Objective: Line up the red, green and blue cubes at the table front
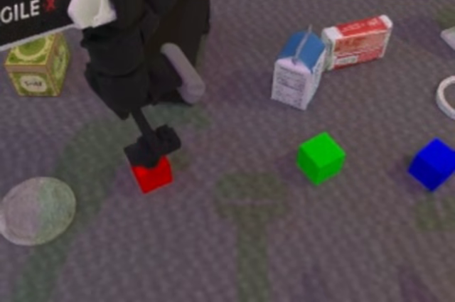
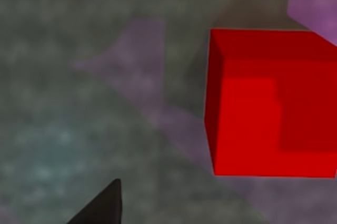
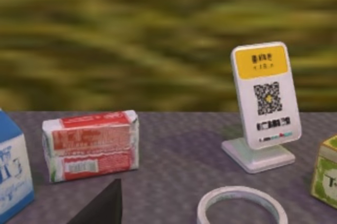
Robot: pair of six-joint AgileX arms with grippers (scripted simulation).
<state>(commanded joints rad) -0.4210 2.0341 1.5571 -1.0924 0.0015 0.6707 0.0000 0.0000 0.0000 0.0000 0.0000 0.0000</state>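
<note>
- The left gripper (image 1: 152, 151) is hanging directly above the red cube (image 1: 153, 174), at the left-centre of the table (image 1: 234, 259) in the top view; its black fingers are covering the cube's rear edge.
- Whether the fingers are closed on the cube or merely straddling it cannot be told: the top view hides the contact faces, and the left wrist view is showing only one dark fingertip (image 2: 100, 208) well clear of the red cube (image 2: 271, 103).
- The green cube (image 1: 320, 158) is sitting right of centre, in front of a blue-topped white carton (image 1: 298, 69); the blue cube (image 1: 433, 163) is sitting near the table's right edge. Both are free of any gripper.
- The right arm is not appearing in the top view; its wrist camera is showing a red-and-white packet (image 3: 90, 144), a QR-code stand (image 3: 263, 105) and a white tape ring (image 3: 242, 205).
- Judgement: the step in hand is securing the red cube. To do it well, the fingers should be centred on two opposite flat faces, parallel to them, and low enough to grip below the top edge.
- Risk: an off-centre closure is likely to twist the cube or push it sideways.
- The row should be planned along the table front, in front of where the other two cubes are now sitting.
</note>
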